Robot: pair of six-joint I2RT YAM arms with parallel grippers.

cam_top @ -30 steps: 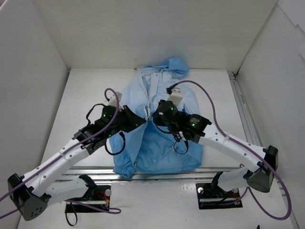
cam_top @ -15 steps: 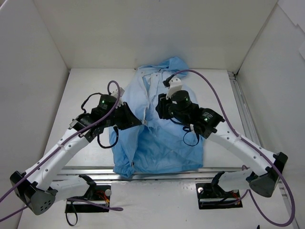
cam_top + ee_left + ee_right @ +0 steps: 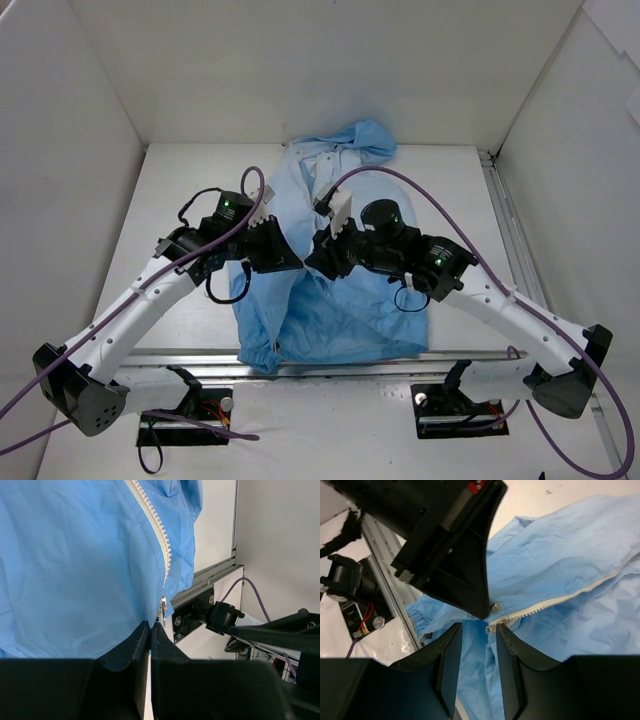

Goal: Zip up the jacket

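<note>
The white tabletop (image 3: 180,200) carries the jacket (image 3: 345,310), which lies at its middle, one front edge lifted, with the hood toward the far wall. Both arms reach inward over it, elbows out, and their tips nearly meet above the front opening. The left gripper (image 3: 296,259) is pinched tight on the jacket's fabric right beside the zipper (image 3: 156,527). The right gripper (image 3: 477,626) faces it, jaws narrowly parted and holding nothing, with the slider (image 3: 495,624) just off its fingertips. Purple cables (image 3: 400,180) arc over the cloth.
</note>
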